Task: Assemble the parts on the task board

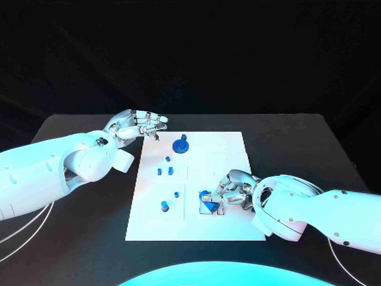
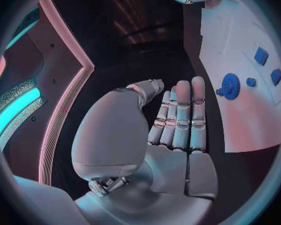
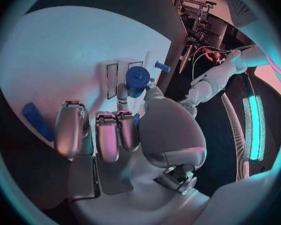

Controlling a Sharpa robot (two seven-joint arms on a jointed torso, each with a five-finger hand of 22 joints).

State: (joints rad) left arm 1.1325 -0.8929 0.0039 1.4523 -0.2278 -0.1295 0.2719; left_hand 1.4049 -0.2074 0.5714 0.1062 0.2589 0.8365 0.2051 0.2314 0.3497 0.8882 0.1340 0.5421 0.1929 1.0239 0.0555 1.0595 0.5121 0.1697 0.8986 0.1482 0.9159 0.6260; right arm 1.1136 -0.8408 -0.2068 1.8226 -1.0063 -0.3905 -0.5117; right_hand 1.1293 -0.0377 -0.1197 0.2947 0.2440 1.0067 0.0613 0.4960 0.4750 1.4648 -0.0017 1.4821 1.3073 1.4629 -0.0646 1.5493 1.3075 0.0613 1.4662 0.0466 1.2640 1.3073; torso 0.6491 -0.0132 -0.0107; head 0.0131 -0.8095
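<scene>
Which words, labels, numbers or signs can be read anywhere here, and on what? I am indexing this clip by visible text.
None can be read.
White board: plain, no print visible.
Blue pieces, such as the round gear: no markings visible.
Left robot hand and right robot hand: no legible lettering.
Black table: no text.

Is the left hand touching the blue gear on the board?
Apart. In the left wrist view the left hand has bare dark table between its fingertips and the blue gear, which sits on the white board.
</scene>
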